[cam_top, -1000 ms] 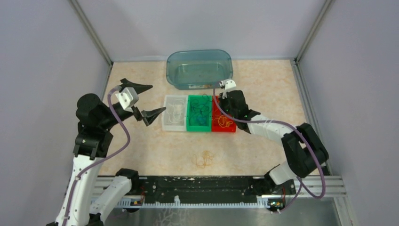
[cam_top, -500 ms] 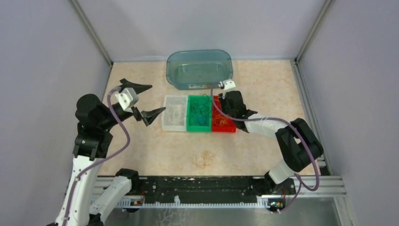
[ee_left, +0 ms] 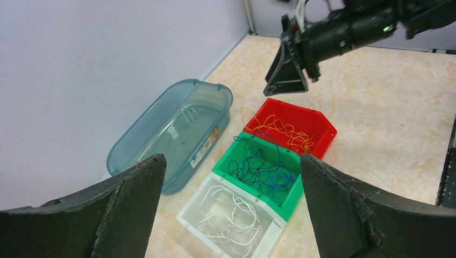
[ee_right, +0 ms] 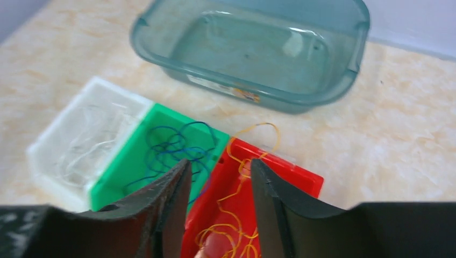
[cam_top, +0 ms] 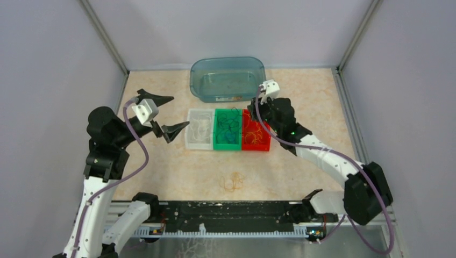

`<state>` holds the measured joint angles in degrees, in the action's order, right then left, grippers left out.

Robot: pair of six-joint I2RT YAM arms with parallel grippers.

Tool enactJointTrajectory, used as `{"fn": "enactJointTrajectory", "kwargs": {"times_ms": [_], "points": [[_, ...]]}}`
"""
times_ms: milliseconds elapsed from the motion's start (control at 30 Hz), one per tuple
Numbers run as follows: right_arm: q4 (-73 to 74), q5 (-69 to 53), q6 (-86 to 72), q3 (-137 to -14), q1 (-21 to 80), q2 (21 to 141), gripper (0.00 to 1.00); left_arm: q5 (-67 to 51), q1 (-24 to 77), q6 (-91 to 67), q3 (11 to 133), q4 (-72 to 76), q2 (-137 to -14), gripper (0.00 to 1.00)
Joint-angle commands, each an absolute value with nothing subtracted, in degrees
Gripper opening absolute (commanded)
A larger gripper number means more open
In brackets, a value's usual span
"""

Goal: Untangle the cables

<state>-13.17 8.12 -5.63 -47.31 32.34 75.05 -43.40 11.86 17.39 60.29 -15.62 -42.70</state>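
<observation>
Three sorting bins stand side by side at mid-table: a white bin (cam_top: 198,144) with white cables (ee_left: 228,212), a green bin (cam_top: 226,146) with blue cables (ee_left: 258,164), and a red bin (cam_top: 256,147) with orange cables (ee_left: 279,131). One small orange tangle (cam_top: 232,183) lies loose on the table (cam_top: 161,172), near the arm bases and well apart from the bins. A teal tub (cam_top: 228,95) stands behind the bins.

The left gripper (cam_top: 180,112) is held above the table to the left of the white bin, jaws spread wide and empty. The right gripper (ee_right: 220,165) hangs over the red bin, jaws set to a narrow gap with nothing between them.

The cable is judged to be thin, very light and limp. Loops are expected to drape, spring and snag on neighbouring strands or on a bin rim; one orange loop (ee_right: 258,129) is draped over the far rim of the red bin. Slipping is likely unless the jaws are shut fully. The loose tangle is best taken at its densest crossing, where several strands can be pinched at once, with the fingertips brought down to the table surface.
</observation>
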Motion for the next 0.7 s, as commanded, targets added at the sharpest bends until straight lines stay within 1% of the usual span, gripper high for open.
{"fn": "enactJointTrajectory", "kwargs": {"times_ms": [0,133,200,333,433,500,567,600,667], "points": [[-8.53,-4.93,-4.46,-47.75,34.97,67.22,0.50,-41.18,11.78,15.89,61.88,-15.95,-44.57,1.00],[-1.39,-9.34,3.76,-42.91,46.50,61.27,0.68,-40.34,11.78,15.63,61.46,-15.91,-46.12,1.00],[1.42,-11.64,3.68,-41.66,50.07,60.01,0.70,-40.14,11.78,15.32,61.19,-15.38,-46.66,1.00],[5.98,-14.75,5.42,-40.04,56.13,60.24,0.71,-38.82,11.77,15.89,60.82,-15.77,-47.20,1.00],[10.86,-15.67,5.88,-41.48,56.96,64.94,0.72,-38.78,11.78,17.31,61.07,-17.34,-47.12,1.00],[12.59,-16.38,6.50,-41.99,57.11,67.86,0.75,-38.82,11.78,17.64,61.17,-17.66,-46.91,1.00],[13.04,-17.20,6.89,-41.89,57.83,70.39,0.96,-38.97,11.78,17.88,61.18,-18.00,-46.68,1.00],[12.66,-17.40,6.67,-41.68,58.03,71.49,0.99,-39.13,11.78,18.18,61.17,-18.28,-46.48,1.00],[11.59,-17.32,5.83,-41.57,58.14,73.61,0.99,-39.76,11.78,19.12,61.18,-18.91,-46.31,1.00]]}}
